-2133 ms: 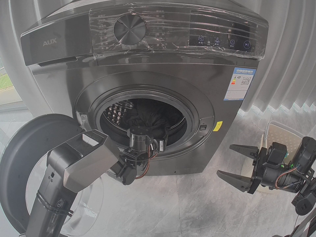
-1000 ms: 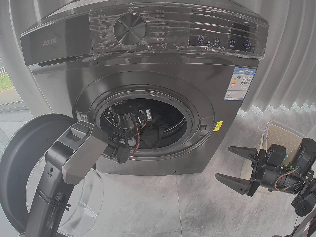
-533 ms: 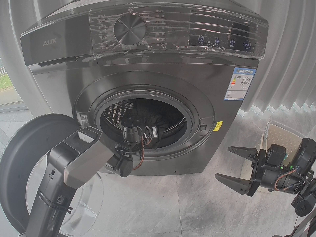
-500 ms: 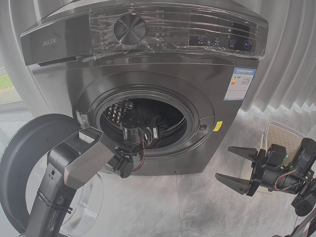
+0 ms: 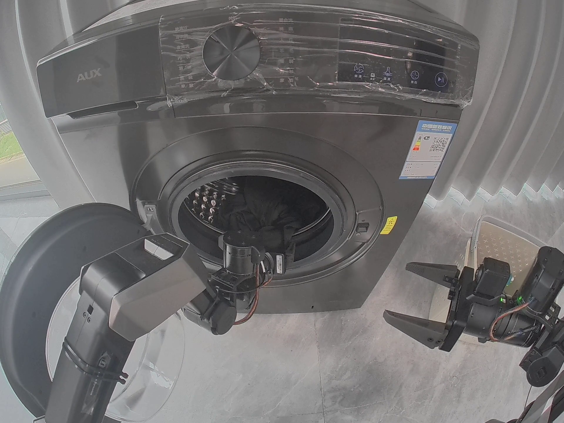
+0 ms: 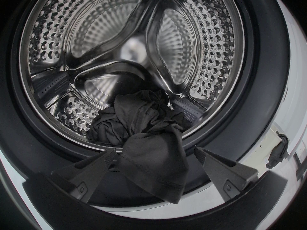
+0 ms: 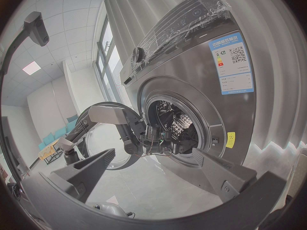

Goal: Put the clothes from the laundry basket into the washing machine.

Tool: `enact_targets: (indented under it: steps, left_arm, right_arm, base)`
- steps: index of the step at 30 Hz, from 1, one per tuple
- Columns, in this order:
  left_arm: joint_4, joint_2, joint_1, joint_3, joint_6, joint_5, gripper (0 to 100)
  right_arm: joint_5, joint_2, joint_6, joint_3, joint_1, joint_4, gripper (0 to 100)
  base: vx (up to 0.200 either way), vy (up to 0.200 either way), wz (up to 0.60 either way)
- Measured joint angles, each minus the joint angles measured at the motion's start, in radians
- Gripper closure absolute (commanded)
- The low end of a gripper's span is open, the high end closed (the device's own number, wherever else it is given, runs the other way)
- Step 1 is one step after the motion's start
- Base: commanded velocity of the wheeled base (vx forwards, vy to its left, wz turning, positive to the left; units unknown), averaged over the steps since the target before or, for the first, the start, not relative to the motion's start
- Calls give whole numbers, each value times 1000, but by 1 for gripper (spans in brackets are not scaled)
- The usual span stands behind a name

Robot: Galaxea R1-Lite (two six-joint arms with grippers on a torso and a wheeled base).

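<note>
The grey washing machine (image 5: 258,124) stands with its round door (image 5: 35,277) swung open to the left. Black clothes (image 6: 134,115) lie bunched at the front of the steel drum (image 6: 134,45), and one fold (image 6: 156,170) hangs out over the dark door seal. My left gripper (image 6: 154,149) is open at the drum mouth, one finger on each side of that hanging fold, holding nothing. My right gripper (image 5: 420,298) is open and empty above the floor, right of the machine, just in front of the white laundry basket (image 5: 505,239).
Grey marble floor (image 5: 329,371) spreads in front of the machine. Pale curtains (image 5: 517,118) hang behind and to the right. The open door takes up the space at the lower left beside my left arm.
My left arm reached deep into the drum earlier, then drew back to the drum mouth. The black clothes stay inside. My right arm has barely moved.
</note>
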Motion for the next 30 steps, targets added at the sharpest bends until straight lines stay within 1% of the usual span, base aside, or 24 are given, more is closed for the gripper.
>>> enact_targets:
  steps: [4,9,10,24,30]
  left_arm:
    - [6,11,5,-32,0,-8,0]
    - [24,51,14,-112,-1,-11,0]
    - [28,61,17,-125,-1,-11,100]
    - [20,102,26,-161,0,-12,100]
    - [6,106,31,-237,0,4,100]
  right_arm:
    - [0,0,1,0,4,0,0]
    - [0,0,1,3,7,0,0]
    - [0,0,1,3,8,0,0]
    - [0,0,1,6,11,0,0]
    - [0,0,1,6,11,0,0]
  base:
    - [0,0,0]
    - [0,0,0]
    - [0,0,0]
    - [0,0,0]
    - [0,0,0]
